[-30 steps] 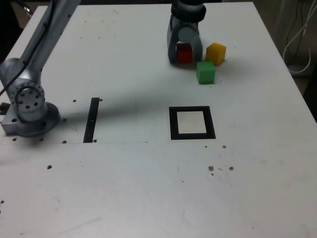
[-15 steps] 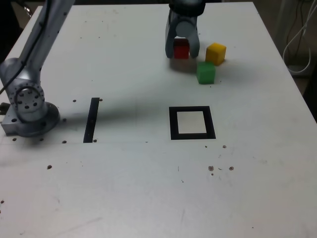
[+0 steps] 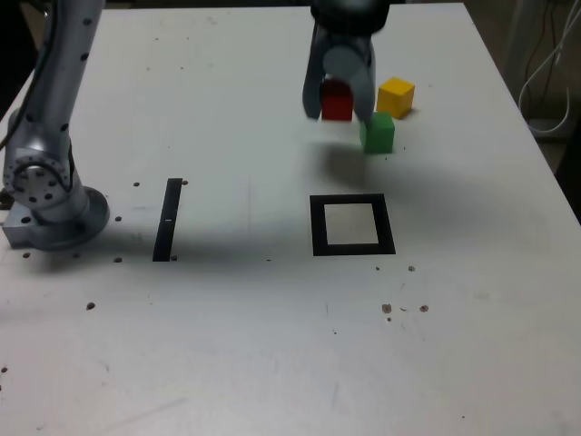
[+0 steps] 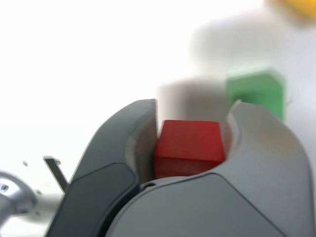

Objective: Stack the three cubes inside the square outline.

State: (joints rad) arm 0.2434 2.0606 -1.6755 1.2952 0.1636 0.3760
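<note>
The red cube (image 4: 188, 145) is gripped in the hand (image 3: 338, 107), raised above the bench (image 3: 245, 363). Nothing has been stacked: the square outline (image 3: 320, 227) is unfilled, and the green cube (image 3: 381, 136) and yellow cube (image 3: 396, 95) are left beyond it.

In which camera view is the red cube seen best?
The wrist view: there the red cube is large and sharp between the fingers of the gripper, with two faces showing. The exterior view shows it small, a blurred patch between the fingers, raised off the table.
</note>
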